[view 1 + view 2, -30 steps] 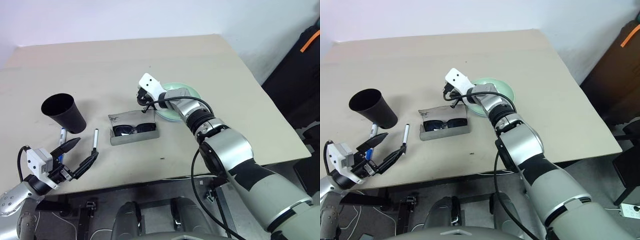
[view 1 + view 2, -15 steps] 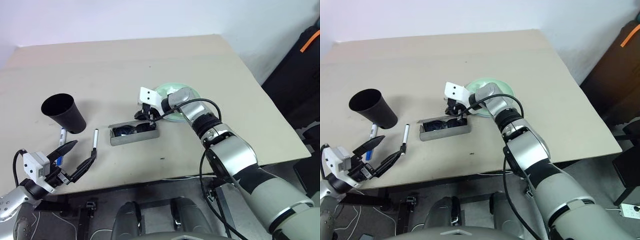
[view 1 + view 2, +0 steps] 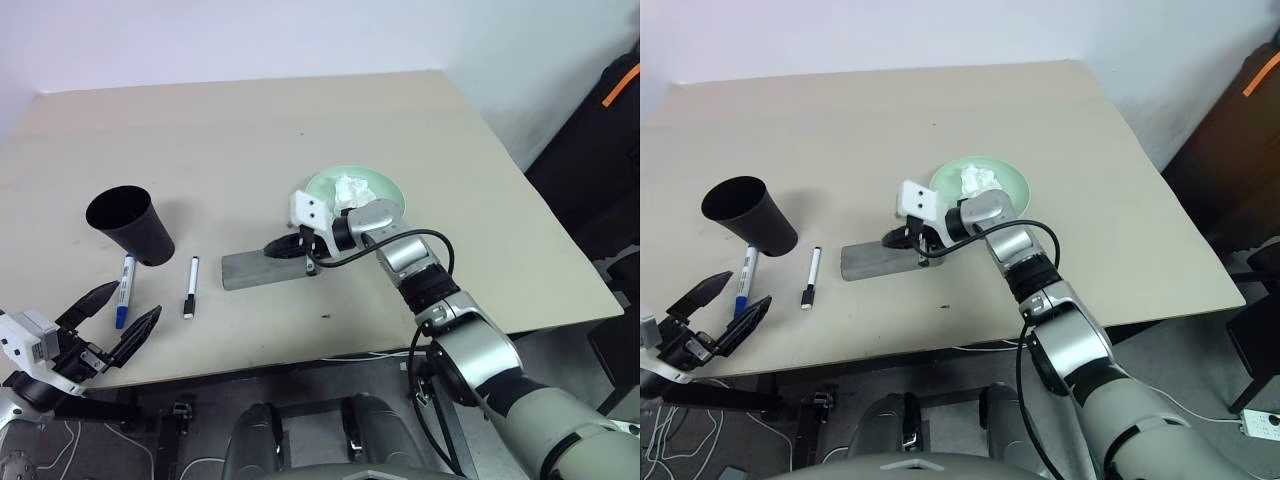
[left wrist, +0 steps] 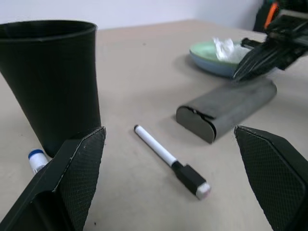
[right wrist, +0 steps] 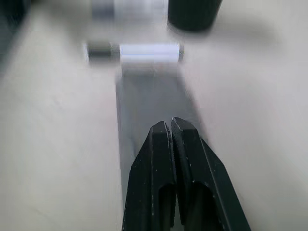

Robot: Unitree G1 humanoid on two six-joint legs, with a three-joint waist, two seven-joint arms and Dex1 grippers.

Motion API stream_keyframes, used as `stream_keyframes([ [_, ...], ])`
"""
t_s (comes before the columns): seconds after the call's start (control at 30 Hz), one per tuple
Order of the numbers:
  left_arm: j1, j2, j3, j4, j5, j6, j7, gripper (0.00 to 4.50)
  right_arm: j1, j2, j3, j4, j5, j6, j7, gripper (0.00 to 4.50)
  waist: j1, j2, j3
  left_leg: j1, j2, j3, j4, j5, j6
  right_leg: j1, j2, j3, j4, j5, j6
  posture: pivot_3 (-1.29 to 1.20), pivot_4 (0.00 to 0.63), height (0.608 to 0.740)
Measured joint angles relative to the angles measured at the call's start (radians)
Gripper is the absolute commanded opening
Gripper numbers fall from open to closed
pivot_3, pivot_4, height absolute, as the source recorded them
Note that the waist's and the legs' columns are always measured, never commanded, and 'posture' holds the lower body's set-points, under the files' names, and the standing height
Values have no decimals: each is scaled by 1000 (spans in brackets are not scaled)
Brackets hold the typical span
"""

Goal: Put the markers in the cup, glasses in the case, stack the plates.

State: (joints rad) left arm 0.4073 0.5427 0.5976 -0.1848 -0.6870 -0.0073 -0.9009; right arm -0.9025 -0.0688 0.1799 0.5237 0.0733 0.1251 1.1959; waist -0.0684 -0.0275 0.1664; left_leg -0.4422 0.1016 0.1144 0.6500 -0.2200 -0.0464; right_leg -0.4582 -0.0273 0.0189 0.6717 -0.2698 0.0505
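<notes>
The grey case [image 3: 262,268] lies shut at the table's middle, and the glasses are hidden. My right gripper [image 3: 277,246] is shut, its tips over the case's right part [image 5: 144,101] with nothing held. The black cup [image 3: 130,226] stands upright at the left. In front of it lie the blue-capped marker [image 3: 123,290] and the black-capped marker [image 3: 189,288], side by side. My left gripper [image 3: 132,301] hangs open near the table's front edge, just short of the markers. A mint green plate [image 3: 383,190] sits right of the case; its underside looks bluish in the left wrist view.
A crumpled white tissue [image 3: 351,187] lies in the green plate. My right forearm and its cable [image 3: 410,250] stretch across the table right of the case. The table's front edge [image 3: 300,352] runs close below the markers.
The case, open a second ago with the glasses showing, is now shut. My right gripper swung toward the table's front, over its right part. My left gripper drew back leftward from the markers.
</notes>
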Motion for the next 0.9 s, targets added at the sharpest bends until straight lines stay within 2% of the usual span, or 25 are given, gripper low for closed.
stream_keyframes([
  [0.07, 2, -19, 21, -20, -9, 27, 60, 4500, 51, -5, -57, -114, 96, 22, 1, 172, 0, -1, -1, 0, 0, 0, 0, 0, 0, 1, 0, 0, 0, 0, 0, 0, 150, 726],
  [0.2, -2, -47, 28, -40, -6, 70, 175, 4500, 196, -5, -89, -247, 205, 95, -21, 172, 2, -2, -2, 2, 0, -1, 0, 0, 0, 3, 0, -1, 0, 0, 0, 0, 150, 726],
  [0.33, -51, -44, 27, -37, 49, 105, 279, 4500, 260, -11, -58, -290, 207, 120, -68, 172, 0, -2, -2, 4, 0, -2, 1, 0, 0, 4, 0, -1, 1, 0, -4, 0, 150, 726],
  [0.5, -164, -31, 4, -39, 106, 211, 443, 4500, 286, -8, 3, -312, 187, 116, -123, 172, 0, -2, -1, 16, 0, -2, 0, 0, -1, 17, 1, -1, -1, 0, -4, 0, 150, 726],
  [0.63, -221, -24, -14, -100, 112, 395, 603, 4500, 282, -20, 2, -320, 187, 133, -157, 172, 0, -3, -2, 16, -1, -2, 0, 0, -1, 18, 0, 0, -2, 0, -4, 0, 150, 726],
  [0.7, -237, -3, -31, -134, 117, 550, 705, 4500, 273, -32, 3, -320, 186, 145, -173, 172, 0, -3, -2, 16, -1, -2, -1, 0, -1, 17, 0, 0, -2, 0, -4, 0, 150, 726],
  [0.9, -330, 3, -23, -202, 67, 889, 884, 4500, 264, -54, 4, -308, 184, 160, -206, 172, 1, -3, -2, 16, -1, -3, -1, 0, -1, 17, 1, 0, -2, 1, -1, 0, 150, 726],
])
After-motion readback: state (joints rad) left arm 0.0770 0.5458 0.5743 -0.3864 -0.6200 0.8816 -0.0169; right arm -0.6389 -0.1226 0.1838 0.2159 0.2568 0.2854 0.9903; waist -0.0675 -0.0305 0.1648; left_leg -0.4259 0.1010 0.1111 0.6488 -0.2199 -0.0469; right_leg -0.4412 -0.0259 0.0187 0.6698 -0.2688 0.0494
